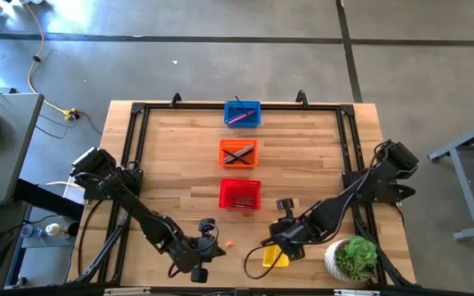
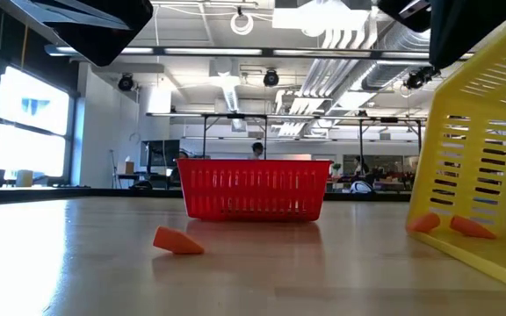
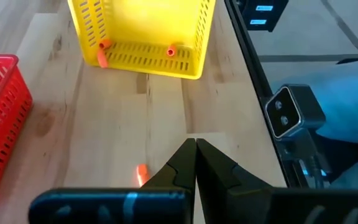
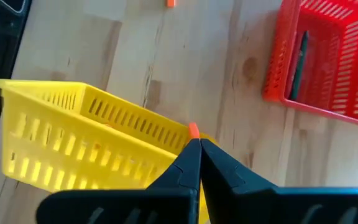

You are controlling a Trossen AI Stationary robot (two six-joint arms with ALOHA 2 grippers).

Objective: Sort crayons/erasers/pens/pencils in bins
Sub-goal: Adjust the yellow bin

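Here, one loose eraser [image 1: 230,244] is lying on bare table just beside the left gripper [image 1: 212,249], between it and the tilted yellow bin [image 1: 275,258]. Both pincers are sitting closed, the left one empty. Right gripper [image 1: 285,241] is holding the bin's edge, farther off.

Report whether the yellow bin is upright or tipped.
Tipped: the yellow bin leans with one edge lifted off the table in the low view, two erasers at its low side.
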